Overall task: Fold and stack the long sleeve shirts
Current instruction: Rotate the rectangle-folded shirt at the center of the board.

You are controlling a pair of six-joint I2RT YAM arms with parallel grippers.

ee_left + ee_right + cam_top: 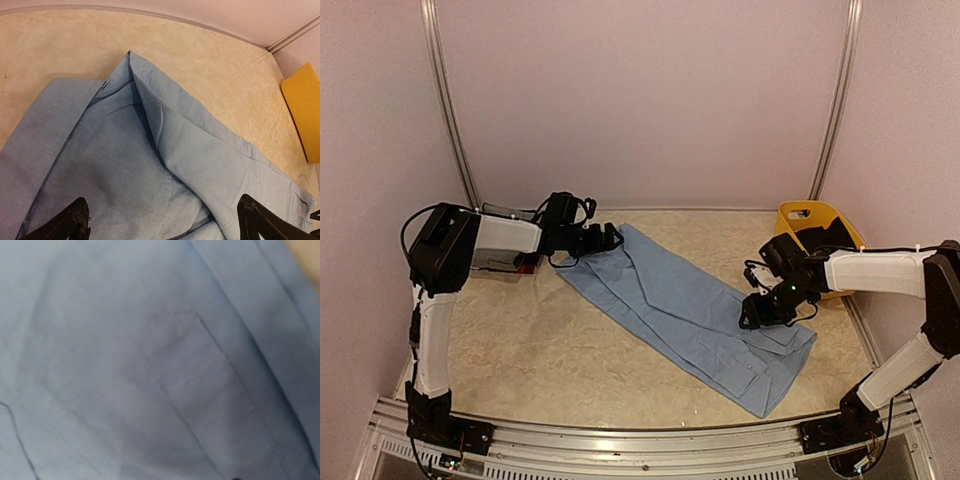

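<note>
Over on the left, the left claw hangs at the far-left end of the light blue shirt. Its fingers are spread wide, with nothing between them. From the wrist camera, the cloth lies directly below and runs away from the claw. A raised fold ridge leads straight out ahead.

Moving to the middle, the shirt lies flat on the counter, and here's the line that matters. It looks already folded in along its length, and its long axis runs on a diagonal from far-left to near-right. So there's one end for each arm!

On the right, the right claw is low at the shirt's right-hand edge, toward the near end. Its wrist camera shows only blurred blue cloth and a sleeve placket up close. No fingers show there, so I can't tell whether it's open or pinching. The yellow basket sits just behind that arm, in the far-right corner.

My read is that the next fold goes end to end along that diagonal. The left arm is nearer the far end and the right arm nearer the near one.
</note>
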